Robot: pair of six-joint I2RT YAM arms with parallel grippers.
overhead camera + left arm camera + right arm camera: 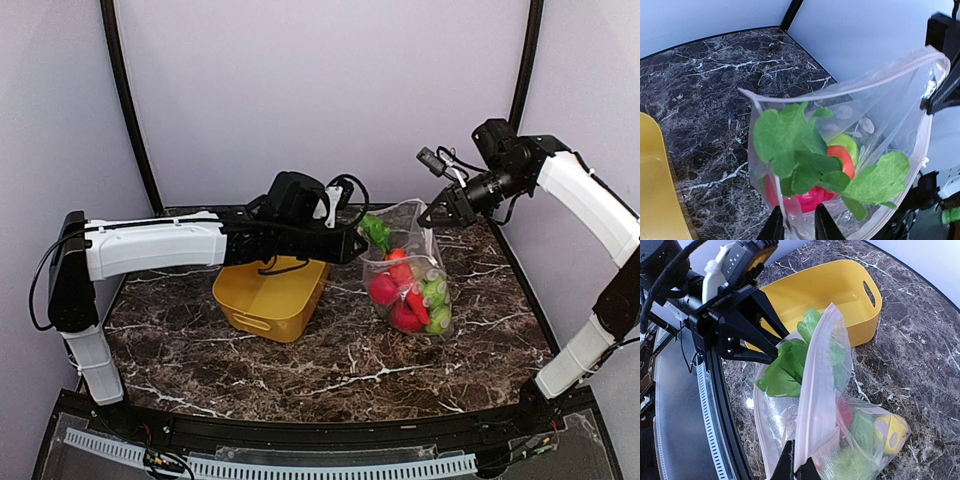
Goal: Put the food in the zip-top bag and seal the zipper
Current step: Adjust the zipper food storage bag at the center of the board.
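The bag rests on the table just right of the yellow tub, with the food inside. Its mouth is held up, the left gripper still closing on one corner and the right gripper seemingly clamped on the other. Leafy greens cross the zipper, so tuck them down, pull the mouth taut, then press. No writing is legible.

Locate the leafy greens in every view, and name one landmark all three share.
Top external: leafy greens centre-right, poking from the zip-top bag mouth.
Left wrist: greens mid-frame, inside the bag.
Right wrist: greens left of centre, at the bag's mouth.
Shared landmark: yellow tub, left of the bag from above.
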